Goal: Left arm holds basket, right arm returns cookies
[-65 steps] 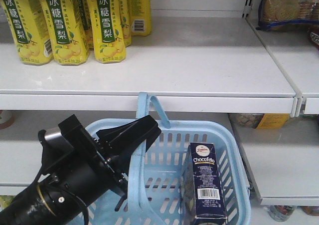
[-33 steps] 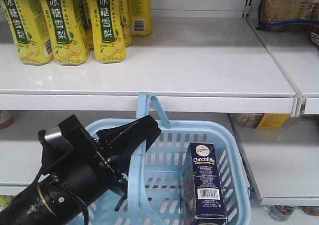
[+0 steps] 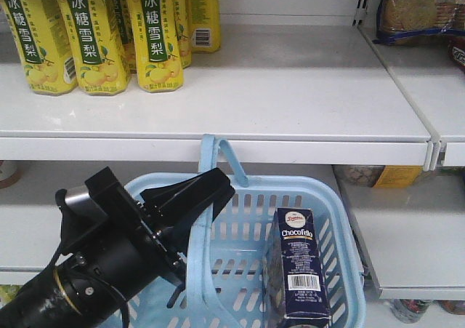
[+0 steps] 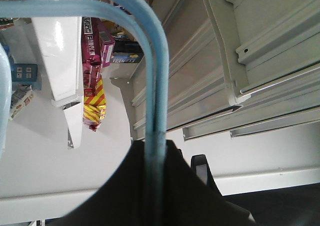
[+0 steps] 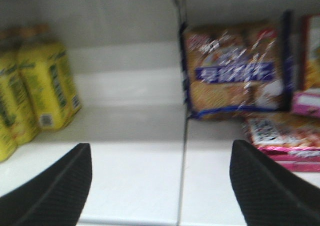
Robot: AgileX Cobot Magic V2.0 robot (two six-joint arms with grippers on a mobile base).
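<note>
Gripping a hoop handle of the light blue basket, the left gripper has its black wedge jaws clamped on the plastic. The wrist view shows the blue bar running straight into the dark jaws. The basket hangs before the white shelf, below its front edge, and the second handle rises against the shelf lip. The cookies carton stands upright inside the basket, near its right wall, with the barcode label facing out, well clear of the left gripper. The right gripper shows only in its own blurred wrist view. Its two black fingers are spread wide apart, facing a shelf with yellow bottles at left and what seems to be a cracker pack at right.
</note>
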